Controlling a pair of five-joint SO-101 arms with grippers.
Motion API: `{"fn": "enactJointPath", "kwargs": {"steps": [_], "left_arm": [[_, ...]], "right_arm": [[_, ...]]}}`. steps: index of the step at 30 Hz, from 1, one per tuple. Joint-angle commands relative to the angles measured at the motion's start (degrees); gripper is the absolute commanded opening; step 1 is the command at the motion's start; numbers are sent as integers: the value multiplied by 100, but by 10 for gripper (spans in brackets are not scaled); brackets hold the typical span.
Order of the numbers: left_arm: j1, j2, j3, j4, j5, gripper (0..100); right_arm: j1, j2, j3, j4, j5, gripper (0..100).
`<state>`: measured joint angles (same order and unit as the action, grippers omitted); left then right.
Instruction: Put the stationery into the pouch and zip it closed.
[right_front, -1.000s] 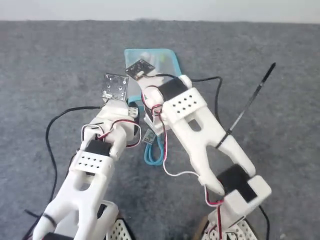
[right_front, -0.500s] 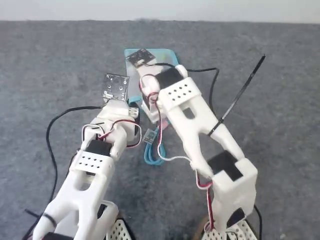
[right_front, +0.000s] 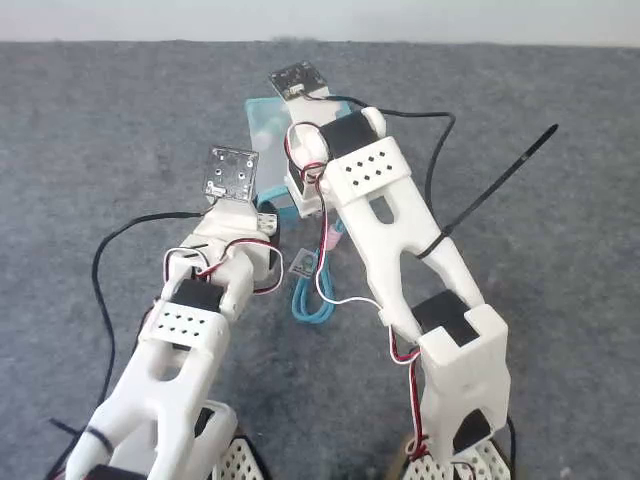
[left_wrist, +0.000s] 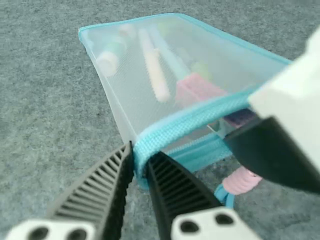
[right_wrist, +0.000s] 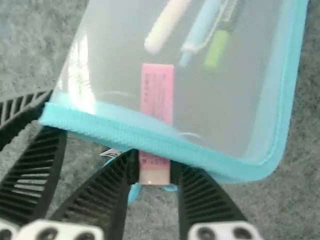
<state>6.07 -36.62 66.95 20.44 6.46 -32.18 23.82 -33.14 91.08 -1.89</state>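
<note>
— Pouch: where does it sit?
— On the grey table, towards the far side, at the tips of the two arms. It is see-through mesh with a teal zip edge.
— Start on the left, then.
— The left gripper is at the pouch's near corner. Its fingers are almost together and pinch the teal edge between them.
— And inside the pouch?
— A cream pen, a blue pen and a green marker lie side by side under the mesh.
— Anything between the arms?
— A blue cord lies looped on the table, running from the pouch's near end towards the arm bases.
— Now the right.
— The right gripper is over the pouch at the same zip edge, just beside the left one. Its fingers are narrow and opening around a pink piece. That piece runs under the teal edge, part inside the pouch and part outside.
— Eraser or zip tag?
— I cannot tell.
</note>
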Motion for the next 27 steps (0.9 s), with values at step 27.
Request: {"fn": "enactJointPath", "kwargs": {"steps": [27], "left_arm": [[-9,-255,-119,-141,62,11]], "right_arm": [[549,-1868,132,752,1125,114]]}}
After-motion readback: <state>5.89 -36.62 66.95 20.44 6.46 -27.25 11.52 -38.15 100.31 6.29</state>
